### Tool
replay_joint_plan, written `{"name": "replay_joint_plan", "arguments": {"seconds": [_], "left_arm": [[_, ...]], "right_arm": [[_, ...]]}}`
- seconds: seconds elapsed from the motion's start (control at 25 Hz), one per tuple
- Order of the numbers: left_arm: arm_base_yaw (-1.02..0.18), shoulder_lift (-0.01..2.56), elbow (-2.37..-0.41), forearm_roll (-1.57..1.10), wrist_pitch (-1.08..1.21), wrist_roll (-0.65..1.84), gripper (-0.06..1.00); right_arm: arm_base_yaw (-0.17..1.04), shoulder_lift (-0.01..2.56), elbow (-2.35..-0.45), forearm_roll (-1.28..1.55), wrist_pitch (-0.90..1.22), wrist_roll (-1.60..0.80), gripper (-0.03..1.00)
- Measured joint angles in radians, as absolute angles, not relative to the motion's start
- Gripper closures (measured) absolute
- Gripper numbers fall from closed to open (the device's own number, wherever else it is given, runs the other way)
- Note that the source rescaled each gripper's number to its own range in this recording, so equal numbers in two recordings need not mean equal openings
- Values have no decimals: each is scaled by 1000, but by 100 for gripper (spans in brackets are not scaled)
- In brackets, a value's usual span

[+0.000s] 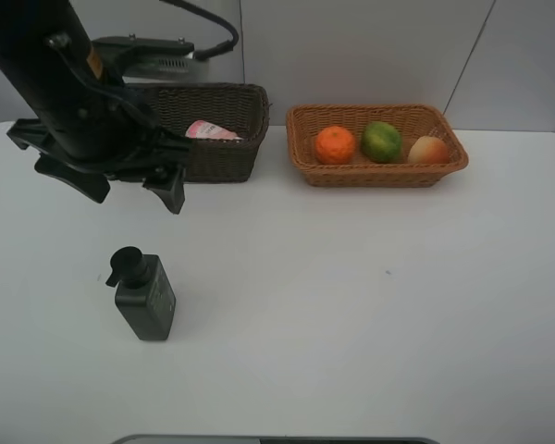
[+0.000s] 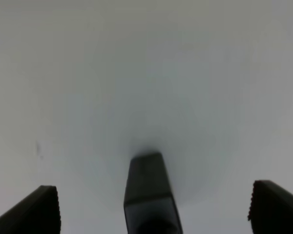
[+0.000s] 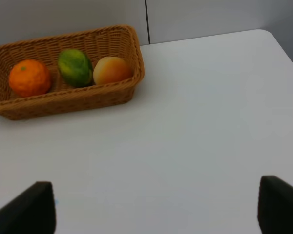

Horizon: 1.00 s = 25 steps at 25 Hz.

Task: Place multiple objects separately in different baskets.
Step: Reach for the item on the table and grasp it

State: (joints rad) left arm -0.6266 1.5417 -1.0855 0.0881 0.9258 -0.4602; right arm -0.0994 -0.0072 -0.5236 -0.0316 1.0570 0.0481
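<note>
white table (image 1: 351, 324) against pale grey wall panels (image 1: 351, 46), evenly lit.

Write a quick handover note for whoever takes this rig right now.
Left claw: open, empty, above the pump bottle.
Right claw: open, empty, over bare table.
Done: orange, green fruit and peach lie in the tan basket; pink tube lies in the dark basket.
Left: pump bottle lies on the table, still to go in a basket. No cup in view.
</note>
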Motion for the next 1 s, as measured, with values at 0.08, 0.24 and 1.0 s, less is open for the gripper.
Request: {"name": "replay_joint_plan", "arguments": {"seconds": [0.08,0.24,1.0], "left_arm": [[-634,1538,-1028,87,907,-511,-5],[-651,1537,-938,91,845,-585,-5],[-664,1555,-772,82,634,-649,-5]], "right_arm": [[-99,-7,-524,-32,1057,48,17],[-99,-7,-524,-32,1057,48,17],[-99,-7,-524,-32,1057,48,17]]}}
